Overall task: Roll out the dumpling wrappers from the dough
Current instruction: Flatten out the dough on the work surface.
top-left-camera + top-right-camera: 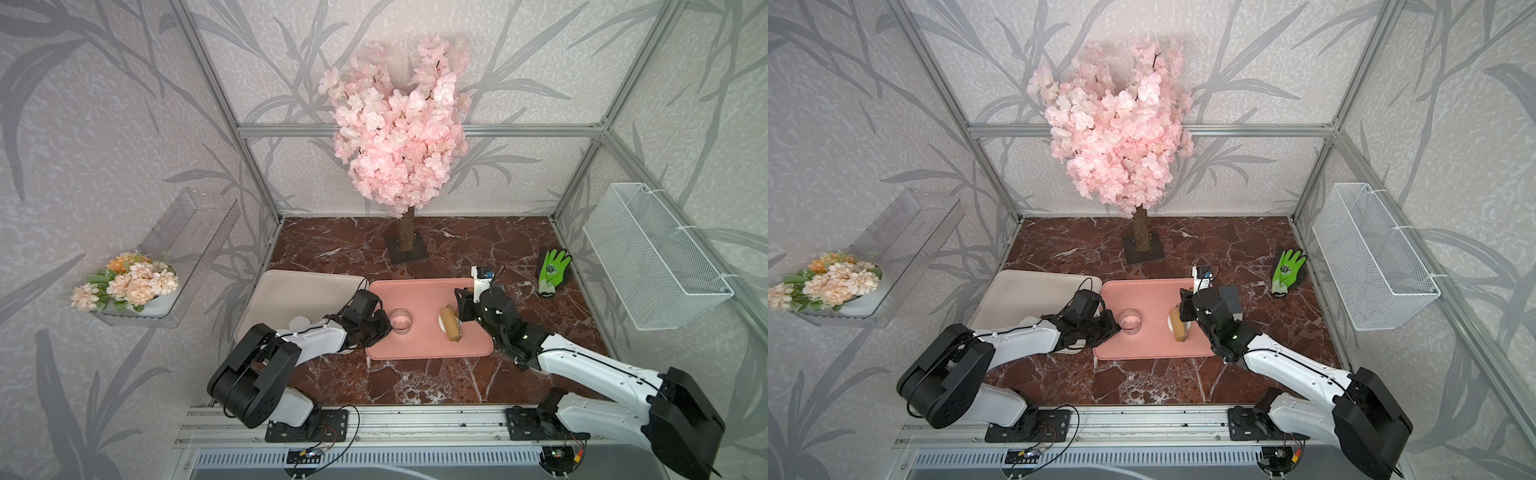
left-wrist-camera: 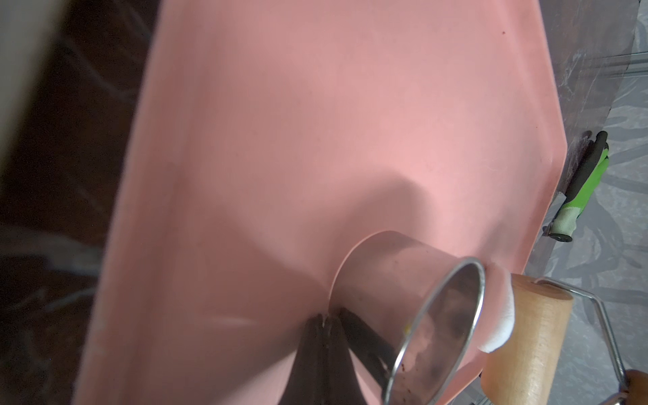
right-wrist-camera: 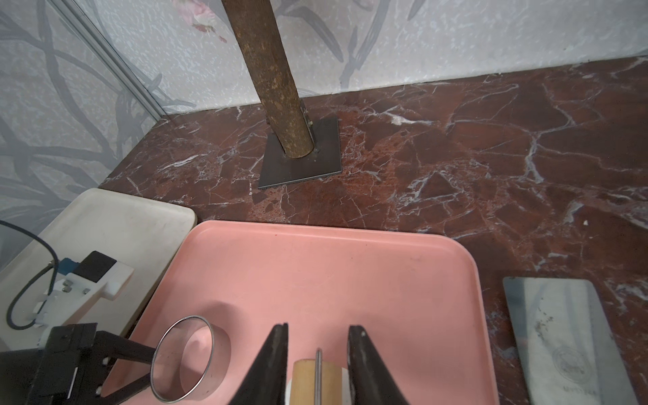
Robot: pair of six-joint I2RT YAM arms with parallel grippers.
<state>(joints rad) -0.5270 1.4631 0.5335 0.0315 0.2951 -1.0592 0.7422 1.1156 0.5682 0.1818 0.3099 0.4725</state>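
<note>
On the pink tray (image 1: 415, 295), the ring cutter (image 2: 396, 266) is pinched by its wall in the left gripper (image 2: 326, 317), while the rolling pin (image 3: 303, 382) is clasped by the part-spread right gripper (image 3: 318, 328) and laid across the dough (image 1: 441, 322)

On my desk (image 1: 415, 374) the tray (image 1: 415, 295) holds the ring cutter (image 1: 402, 321) at left and the rolling pin (image 1: 451, 329) atop the dough (image 1: 441, 321) at right; another tray (image 1: 299, 295) lies just left.
</note>
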